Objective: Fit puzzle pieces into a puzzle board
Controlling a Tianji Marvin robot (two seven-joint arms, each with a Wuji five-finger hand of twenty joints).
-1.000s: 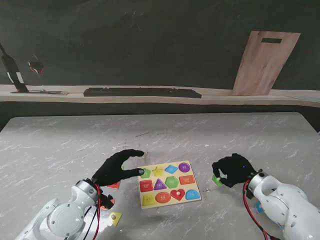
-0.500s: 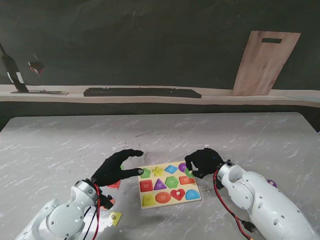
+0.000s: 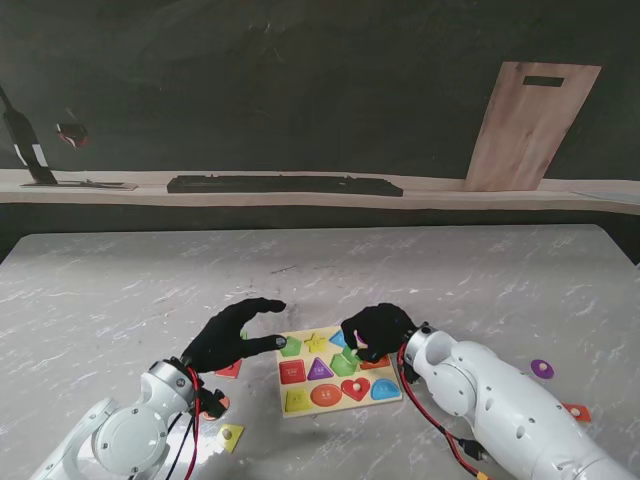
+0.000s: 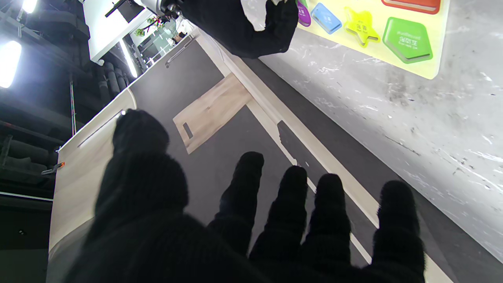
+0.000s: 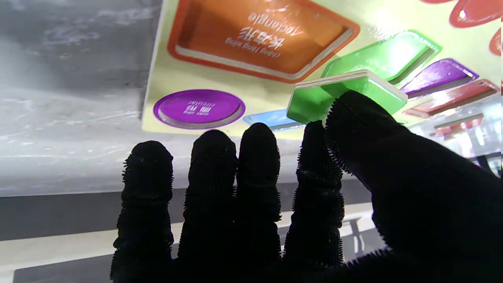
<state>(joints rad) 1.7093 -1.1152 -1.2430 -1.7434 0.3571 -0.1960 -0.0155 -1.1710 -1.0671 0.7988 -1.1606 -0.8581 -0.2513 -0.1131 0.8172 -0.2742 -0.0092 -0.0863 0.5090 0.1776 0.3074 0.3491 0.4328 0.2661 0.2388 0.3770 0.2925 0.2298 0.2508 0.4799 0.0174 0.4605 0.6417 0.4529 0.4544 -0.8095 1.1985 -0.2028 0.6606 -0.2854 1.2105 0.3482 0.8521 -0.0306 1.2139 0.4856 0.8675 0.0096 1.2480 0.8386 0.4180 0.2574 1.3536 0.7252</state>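
Observation:
The yellow puzzle board (image 3: 300, 380) lies near me at the table's middle, its recesses coloured by shape. My right hand (image 3: 374, 329) hovers over the board's far right part, thumb and forefinger shut on a green puzzle piece (image 5: 346, 94). In the right wrist view that piece hangs just above a green recess (image 5: 389, 53), beside the orange rectangle (image 5: 259, 35) and purple circle (image 5: 198, 108). My left hand (image 3: 235, 335) is open, fingers spread, at the board's left edge. The left wrist view shows the green pentagon (image 4: 406, 35) and yellow star (image 4: 359, 25).
Loose pieces lie around: a red one (image 3: 230, 370) and a yellow one (image 3: 231, 435) near my left arm, a purple one (image 3: 541, 368) and an orange one (image 3: 577, 411) on the right. A wooden cutting board (image 3: 530, 125) leans on the back wall above a shelf.
My right hand has carried the green piece leftward from the table beside the board to over the board's far right part. The left hand has stayed still.

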